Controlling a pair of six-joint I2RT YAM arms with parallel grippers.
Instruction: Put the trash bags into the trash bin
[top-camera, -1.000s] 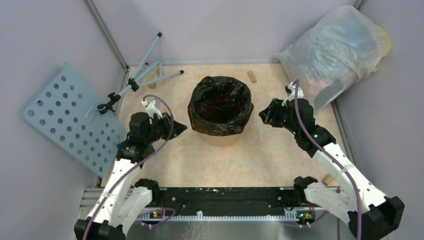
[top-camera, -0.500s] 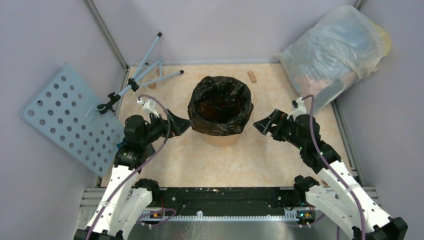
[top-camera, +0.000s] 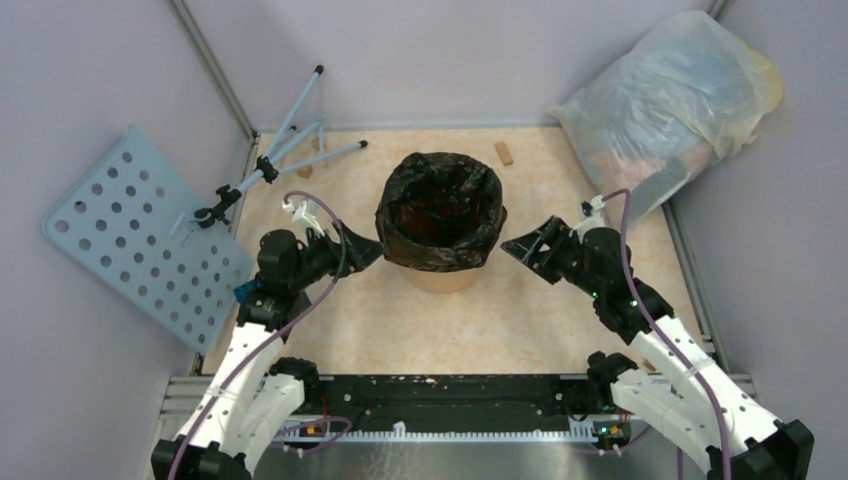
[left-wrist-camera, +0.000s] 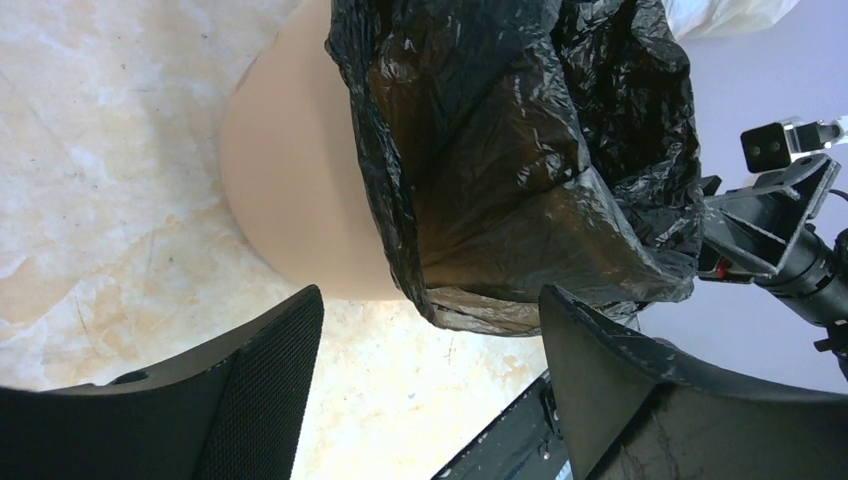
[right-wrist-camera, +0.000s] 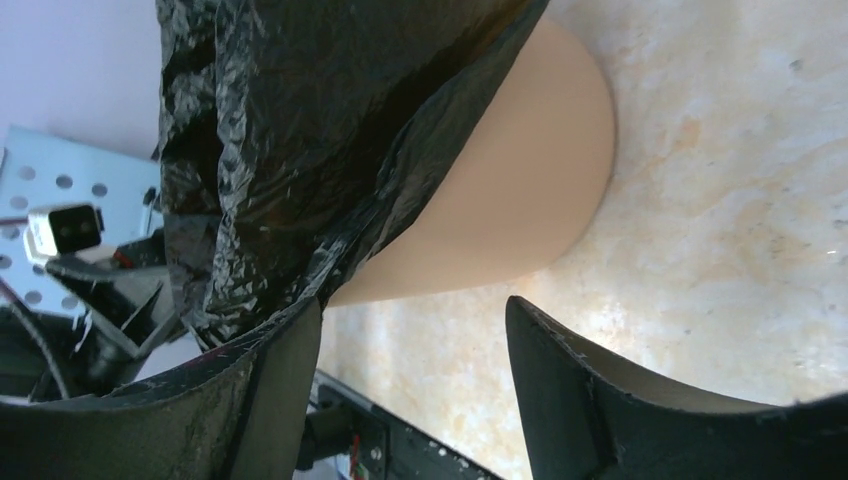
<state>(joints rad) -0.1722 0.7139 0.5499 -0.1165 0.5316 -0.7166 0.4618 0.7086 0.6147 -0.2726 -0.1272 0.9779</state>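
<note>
the black bag (top-camera: 441, 208) sits inside the orange bucket (top-camera: 446, 279) at the middle of the table (top-camera: 400, 320). its mouth is open, and its crinkled edge is folded over the rim and hangs down the outer wall. the left gripper (top-camera: 368, 245) stands just beside the bucket's left side, the right gripper (top-camera: 522, 242) just beside its right. both have their 2 fingers spread apart, gripping nothing.

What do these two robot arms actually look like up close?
The left arm and right arm are each white near the base and black toward the wrist, ending in two black, wedge-shaped jaws with textured inner faces. A purple cable loops along each arm.
</note>
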